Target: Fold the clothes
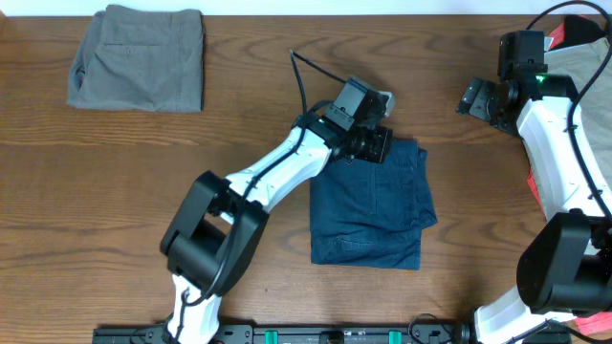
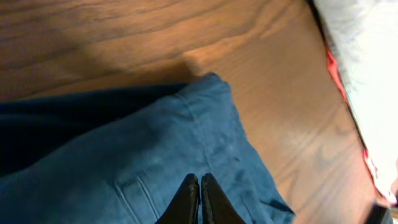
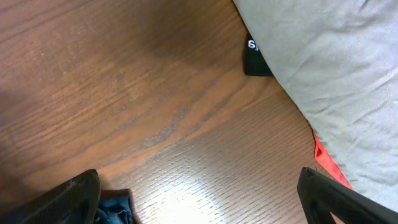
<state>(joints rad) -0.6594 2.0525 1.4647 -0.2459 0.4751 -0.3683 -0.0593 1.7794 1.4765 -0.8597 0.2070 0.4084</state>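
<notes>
The dark navy blue shorts (image 1: 373, 205) lie folded into a rough rectangle in the middle of the table. My left gripper (image 1: 376, 145) is at their far edge. In the left wrist view its fingers (image 2: 199, 182) are pressed together over the navy cloth (image 2: 155, 143), with no cloth visibly between them. My right gripper (image 1: 475, 98) hovers over bare wood to the right, wide open and empty (image 3: 199, 205). The grey-green shorts (image 1: 139, 57) lie folded at the far left. The tan khaki shorts (image 1: 585, 67) lie at the far right, also in the right wrist view (image 3: 336, 68).
A red item (image 3: 326, 165) pokes out from under the tan cloth, with a black tag (image 3: 255, 59) at its edge. A corner of navy cloth (image 3: 115, 208) shows by my right gripper's left finger. Pale cloth with a red edge (image 2: 373, 81) lies right of the navy shorts.
</notes>
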